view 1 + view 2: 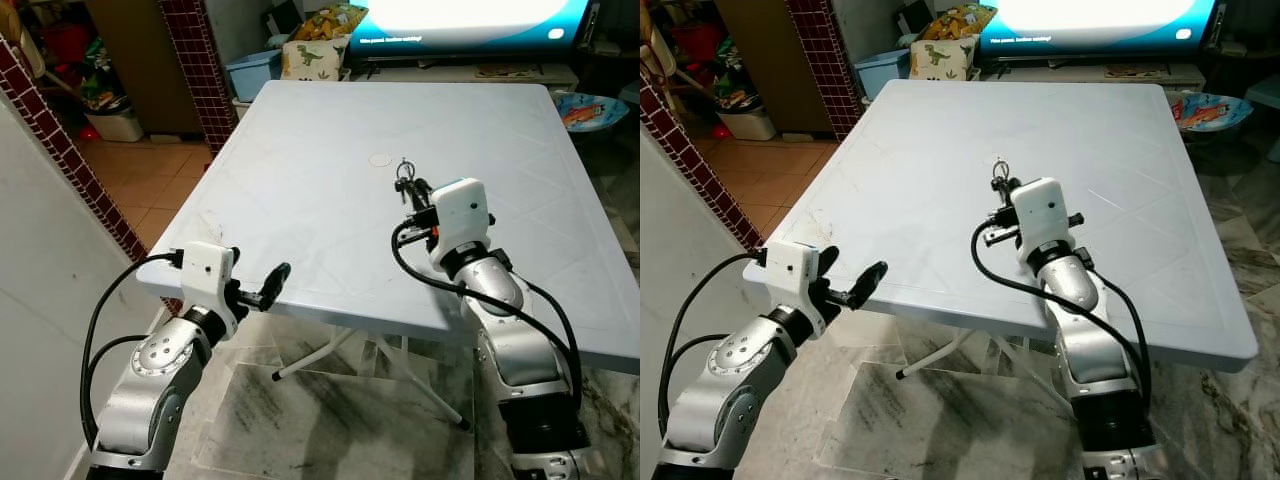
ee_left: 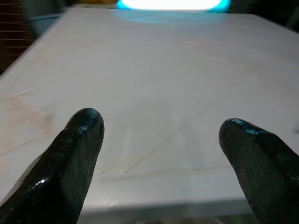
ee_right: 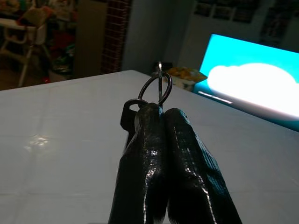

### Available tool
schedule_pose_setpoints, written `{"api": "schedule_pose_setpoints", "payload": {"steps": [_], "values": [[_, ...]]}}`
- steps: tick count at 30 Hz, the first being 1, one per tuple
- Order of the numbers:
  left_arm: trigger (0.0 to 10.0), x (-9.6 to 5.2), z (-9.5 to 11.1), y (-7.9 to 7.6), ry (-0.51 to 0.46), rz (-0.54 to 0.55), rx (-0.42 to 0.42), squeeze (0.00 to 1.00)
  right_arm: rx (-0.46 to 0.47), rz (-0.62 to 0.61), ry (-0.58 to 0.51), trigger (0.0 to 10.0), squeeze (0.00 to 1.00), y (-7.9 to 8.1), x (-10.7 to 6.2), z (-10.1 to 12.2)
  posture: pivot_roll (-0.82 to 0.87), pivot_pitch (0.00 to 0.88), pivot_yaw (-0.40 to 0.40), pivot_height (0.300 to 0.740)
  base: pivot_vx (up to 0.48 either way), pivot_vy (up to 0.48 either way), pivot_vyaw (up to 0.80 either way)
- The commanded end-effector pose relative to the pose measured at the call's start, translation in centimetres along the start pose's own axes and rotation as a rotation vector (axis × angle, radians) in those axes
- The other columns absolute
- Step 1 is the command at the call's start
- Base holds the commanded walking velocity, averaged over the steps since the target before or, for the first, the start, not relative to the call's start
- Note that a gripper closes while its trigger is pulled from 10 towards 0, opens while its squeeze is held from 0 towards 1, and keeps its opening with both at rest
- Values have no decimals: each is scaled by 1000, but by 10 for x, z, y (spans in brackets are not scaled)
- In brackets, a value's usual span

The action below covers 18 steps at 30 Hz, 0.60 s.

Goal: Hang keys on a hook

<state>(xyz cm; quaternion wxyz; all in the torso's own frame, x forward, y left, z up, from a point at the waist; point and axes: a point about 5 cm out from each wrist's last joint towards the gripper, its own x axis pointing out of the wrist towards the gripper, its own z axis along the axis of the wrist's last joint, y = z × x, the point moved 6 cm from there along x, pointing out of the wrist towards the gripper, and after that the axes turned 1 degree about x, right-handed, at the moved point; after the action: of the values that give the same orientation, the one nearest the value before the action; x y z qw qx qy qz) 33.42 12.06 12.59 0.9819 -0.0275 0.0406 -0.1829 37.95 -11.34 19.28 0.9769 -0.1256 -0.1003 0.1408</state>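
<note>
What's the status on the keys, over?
Right gripper shut on the keys, held above the white table. Left gripper open at the table's near edge, holding nothing. No hook in sight yet. Nothing blocking either arm.

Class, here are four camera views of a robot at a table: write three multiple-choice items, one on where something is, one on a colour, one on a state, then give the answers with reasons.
1. Where are the keys?
A. on the floor
B. pinched in the right gripper
C. in the left gripper

2. What colour is the table?
A. pale blue-grey
B. red
C. black

3. How is the left gripper?
A. shut on the keys
B. shut on nothing
C. open

Answers: 1 B, the ring sticks out from the closed black fingers above the table. 2 A, the top looks pale blue-grey. 3 C, its two fingers stand wide apart near the table's edge.
</note>
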Motion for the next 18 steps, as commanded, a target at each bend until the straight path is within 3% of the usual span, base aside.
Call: {"api": "schedule_pose_setpoints", "payload": {"steps": [1,7,18], "values": [[10000,-2,-4,13,11,54,21,0,5,26,-18,10000,0,10,1,6,0,0,107,740,0,0,800],[10000,7,-3,19,-24,114,29,0,33,40,-26,10000,0,25,4,7,-9,0,95,740,0,0,800],[10000,13,-4,22,-46,152,39,0,43,50,-32,10000,0,31,7,9,-10,0,85,740,0,0,800]]}}
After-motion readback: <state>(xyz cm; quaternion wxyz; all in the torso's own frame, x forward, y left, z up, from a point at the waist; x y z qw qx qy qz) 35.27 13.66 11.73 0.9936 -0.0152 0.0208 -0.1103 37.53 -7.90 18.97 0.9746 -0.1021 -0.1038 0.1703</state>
